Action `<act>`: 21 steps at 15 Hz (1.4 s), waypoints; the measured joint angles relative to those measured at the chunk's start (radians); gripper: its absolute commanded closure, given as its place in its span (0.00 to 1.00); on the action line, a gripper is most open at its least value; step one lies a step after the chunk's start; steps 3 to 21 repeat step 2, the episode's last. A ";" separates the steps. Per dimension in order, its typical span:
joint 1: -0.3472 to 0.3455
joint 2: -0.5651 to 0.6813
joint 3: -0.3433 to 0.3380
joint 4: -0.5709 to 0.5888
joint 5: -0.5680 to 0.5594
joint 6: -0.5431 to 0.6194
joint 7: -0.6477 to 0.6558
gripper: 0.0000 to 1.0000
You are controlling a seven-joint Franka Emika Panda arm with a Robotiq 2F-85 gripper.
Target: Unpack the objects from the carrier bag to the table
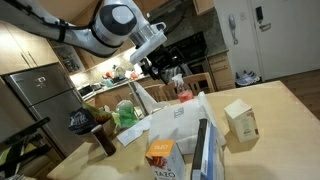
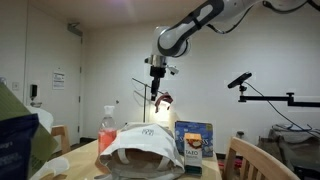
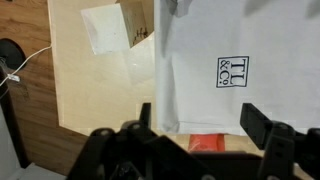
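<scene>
Although the table [image 1: 285,105] already bears several groceries, the unpacking seems unfinished. The carrier bag [image 1: 178,122] slumps at the table's middle, and in an exterior view a tan-brown mass [image 2: 140,159] shows dimly in its open mouth; what that is cannot be told. The tall blue-and-white package [image 1: 205,150] stands on edge just right of the bag. The small tan box [image 1: 240,120] sits farther right, apart from both. The green leafy bundle [image 1: 127,115] lies at the bag's left, and the small orange carton [image 1: 160,152] stands at its near side. Above the bag hovers the gripper [image 3: 200,128], its fingers [image 3: 256,122] spread wide with nothing between them. The step in hand looks like a reach for the next item. That next move calls for finding the bag's opening, lowering into it and closing on the contents without pinching the loose cloth.
</scene>
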 measured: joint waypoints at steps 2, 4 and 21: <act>-0.002 -0.006 0.000 -0.016 0.001 0.008 0.002 0.07; -0.002 -0.006 0.000 -0.016 0.001 0.008 0.002 0.07; -0.002 -0.006 0.000 -0.016 0.001 0.008 0.002 0.07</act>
